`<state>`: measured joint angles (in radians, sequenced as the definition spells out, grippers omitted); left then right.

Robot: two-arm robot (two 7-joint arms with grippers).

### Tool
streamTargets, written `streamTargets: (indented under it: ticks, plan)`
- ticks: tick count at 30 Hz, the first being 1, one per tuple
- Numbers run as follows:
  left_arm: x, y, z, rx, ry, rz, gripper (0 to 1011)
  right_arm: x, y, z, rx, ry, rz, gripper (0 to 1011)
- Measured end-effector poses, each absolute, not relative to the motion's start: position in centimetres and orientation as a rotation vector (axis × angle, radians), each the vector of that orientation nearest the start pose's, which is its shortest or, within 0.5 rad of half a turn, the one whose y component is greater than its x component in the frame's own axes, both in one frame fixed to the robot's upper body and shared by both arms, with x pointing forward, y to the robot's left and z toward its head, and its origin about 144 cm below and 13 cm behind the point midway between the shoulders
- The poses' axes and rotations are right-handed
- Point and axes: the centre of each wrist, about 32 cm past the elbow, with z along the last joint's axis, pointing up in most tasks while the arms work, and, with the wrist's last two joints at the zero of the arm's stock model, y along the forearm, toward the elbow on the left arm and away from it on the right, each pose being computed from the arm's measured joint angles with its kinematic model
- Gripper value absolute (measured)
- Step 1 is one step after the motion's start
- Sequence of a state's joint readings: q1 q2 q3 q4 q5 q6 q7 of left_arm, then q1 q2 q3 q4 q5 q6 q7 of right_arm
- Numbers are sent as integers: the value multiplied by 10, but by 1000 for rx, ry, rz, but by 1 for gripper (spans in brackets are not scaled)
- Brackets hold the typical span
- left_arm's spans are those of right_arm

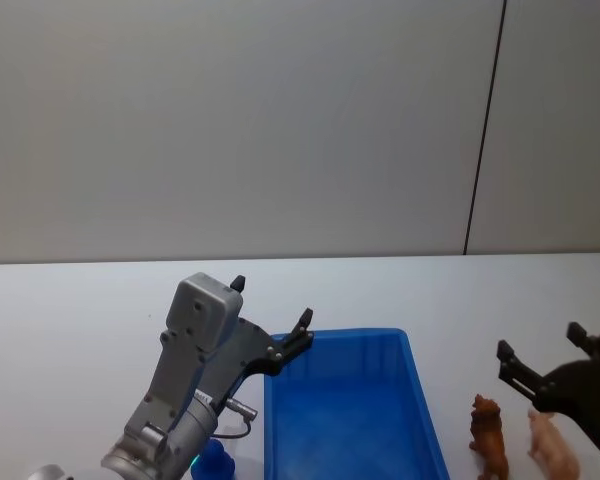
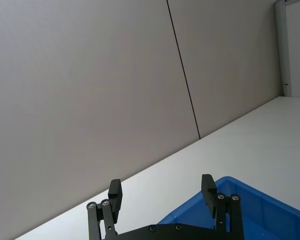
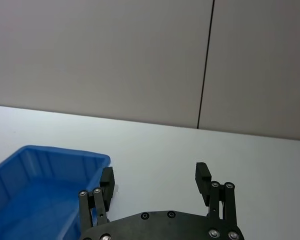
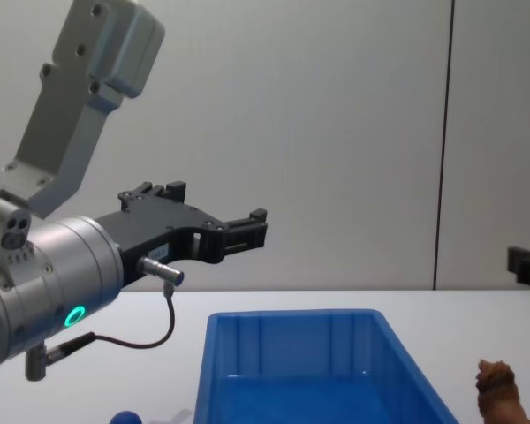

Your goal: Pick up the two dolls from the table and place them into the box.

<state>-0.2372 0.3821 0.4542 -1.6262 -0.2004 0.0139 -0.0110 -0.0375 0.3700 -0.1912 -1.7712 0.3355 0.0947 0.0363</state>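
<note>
Nearest the robot, in the head view, the blue toy [image 1: 215,462] is seen on the table [image 1: 80,320]. It lies close to the box [image 1: 350,350], at about 8 o'clock from it, and is partly tucked under the left arm. At about 4 o'clock from the box, the brown animal [image 1: 488,435] is stood upright on the table. A pink animal [image 1: 552,447] is set just beside it, at 3 o'clock. Nothing is seen inside the box yet, so both toys are left to be moved.

A little farther off, the left gripper [image 1: 272,302] is held in the air over the box's 11 o'clock corner. Its jaws are spread wide and nothing is held in them. The right gripper [image 1: 540,342] is held at 1 o'clock from the brown animal. Its jaws are spread too, with nothing between them. Behind it all, a plain wall [image 1: 280,120] is seen.

A few things could go wrong. The pink animal could be grabbed by mistake, or knocked over, because it is so close to the brown one. The box's rim could be bumped by the left fingers, because the blue toy is so near the side. A small lumpy toy could also be pinched badly and dropped outside the box.
</note>
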Motion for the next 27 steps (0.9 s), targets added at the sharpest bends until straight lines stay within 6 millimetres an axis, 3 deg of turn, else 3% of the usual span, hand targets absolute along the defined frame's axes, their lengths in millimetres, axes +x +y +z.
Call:
streamTargets:
  ticks: [27]
  plan:
    - [492, 198, 1204, 61, -268, 1124, 1001, 423, -271, 1175, -248, 157, -1367, 1001]
